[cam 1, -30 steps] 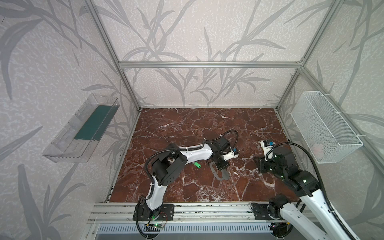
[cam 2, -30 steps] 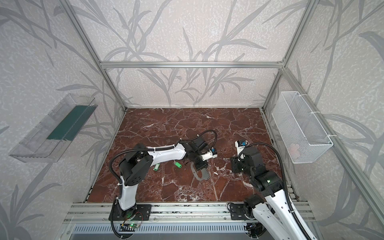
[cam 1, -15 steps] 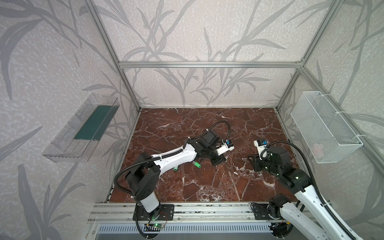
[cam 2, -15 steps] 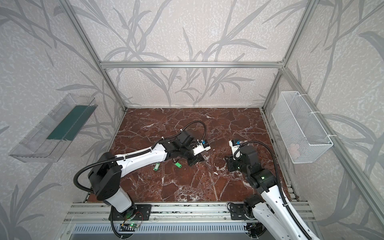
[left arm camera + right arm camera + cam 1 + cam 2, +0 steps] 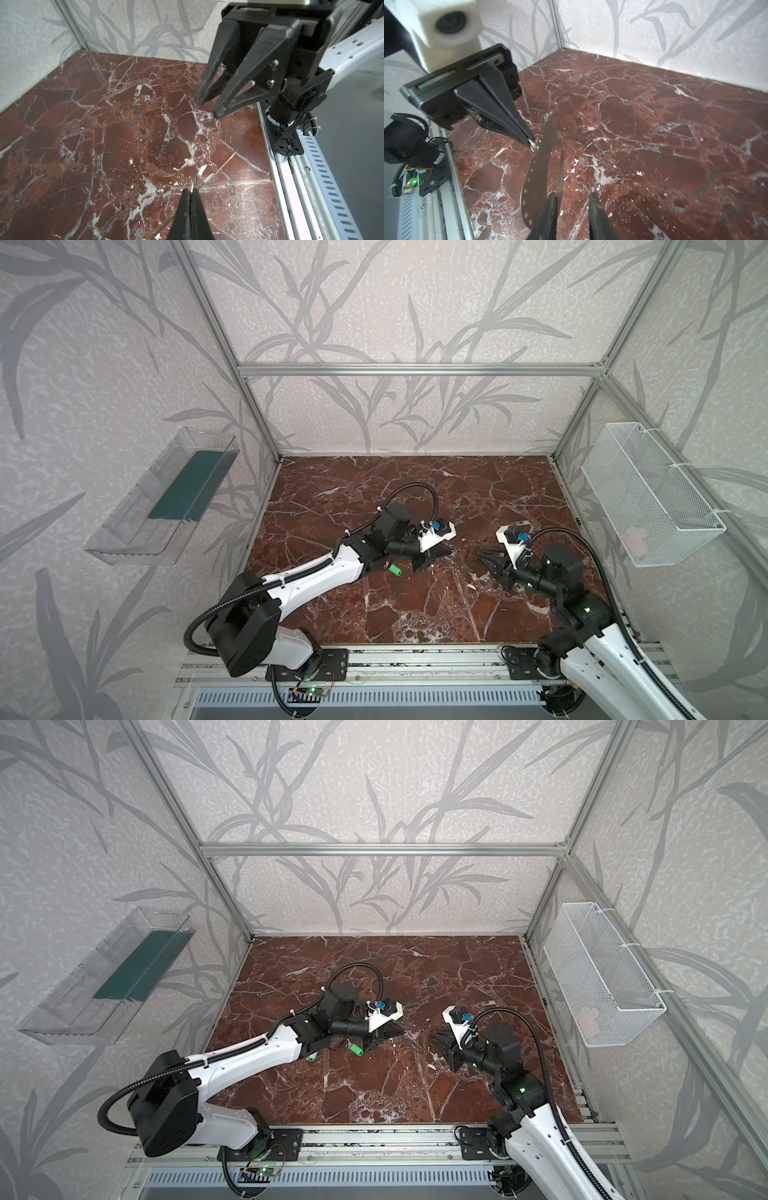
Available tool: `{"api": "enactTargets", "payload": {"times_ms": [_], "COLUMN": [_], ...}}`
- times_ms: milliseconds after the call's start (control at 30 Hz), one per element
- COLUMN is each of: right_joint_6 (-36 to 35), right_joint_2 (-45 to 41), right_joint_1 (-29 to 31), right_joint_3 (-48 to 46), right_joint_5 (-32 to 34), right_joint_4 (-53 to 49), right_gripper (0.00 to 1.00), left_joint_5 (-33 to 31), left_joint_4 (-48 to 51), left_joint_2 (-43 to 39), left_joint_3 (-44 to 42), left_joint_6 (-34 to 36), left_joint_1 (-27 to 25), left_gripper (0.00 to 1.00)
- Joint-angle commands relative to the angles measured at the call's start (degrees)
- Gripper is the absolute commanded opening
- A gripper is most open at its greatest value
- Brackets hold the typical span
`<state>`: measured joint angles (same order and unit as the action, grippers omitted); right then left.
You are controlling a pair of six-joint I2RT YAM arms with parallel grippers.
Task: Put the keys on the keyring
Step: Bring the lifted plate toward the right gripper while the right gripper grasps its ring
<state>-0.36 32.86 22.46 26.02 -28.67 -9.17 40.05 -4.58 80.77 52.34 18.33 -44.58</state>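
My left claw (image 5: 530,142), clamped tight on the small metal ring (image 5: 194,182) at the grey keyring (image 5: 538,166) over the middle of the worktop (image 5: 415,614), should hold steady while my part-open, seemingly empty right claw (image 5: 573,200) fetches the green keys (image 5: 356,1050) lying to the left.

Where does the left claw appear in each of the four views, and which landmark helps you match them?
Top views: the left claw is mid-table in both top views, pointing toward the other arm.
Left wrist view: nearest foreground, shut on a small metal ring.
Right wrist view: below the white camera block, tip pinching that ring.
Shared landmark: the open right claw, opposite it in every view.
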Motion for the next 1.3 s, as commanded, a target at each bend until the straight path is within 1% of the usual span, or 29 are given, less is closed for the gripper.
{"api": "enactTargets", "payload": {"times_ms": [0, 200, 433, 600, 867, 1267], "right_joint_6": [-4.7, -6.1, -6.9, -8.1, -8.1, -8.7], "right_joint_2": [1.3, 1.9, 1.5, 1.2, 0.9, 0.8], "right_joint_1": [1.1, 2.0, 3.7, 4.7, 5.1, 5.9], "right_joint_3": [0.7, 0.1, -1.5, -1.9, -2.4, -2.8], "right_joint_5": [-6.8, -9.7, -11.4, -10.8, -10.8, -10.2], "right_joint_4": [5.8, 9.3, 13.2, 13.7, 15.6, 16.5], "right_gripper": [0.27, 0.27, 0.27, 0.26, 0.21, 0.18], "left_joint_5": [5.5, 8.1, 10.8, 12.0, 13.2, 14.7], "left_joint_4": [-6.6, -9.1, -12.6, -13.4, -13.0, -14.0], "left_joint_2": [-2.3, -3.3, -3.0, -3.0, -3.2, -3.0], "left_joint_3": [-1.0, -2.2, -2.6, -2.6, -2.2, -2.0], "left_joint_6": [4.4, 6.5, 5.6, 5.1, 4.6, 3.4], "left_joint_1": [0.3, 0.6, 0.7, 0.8, 0.8, 0.7], "left_gripper": [0.0, 0.0, 0.0, 0.0, 0.0, 0.0]}}
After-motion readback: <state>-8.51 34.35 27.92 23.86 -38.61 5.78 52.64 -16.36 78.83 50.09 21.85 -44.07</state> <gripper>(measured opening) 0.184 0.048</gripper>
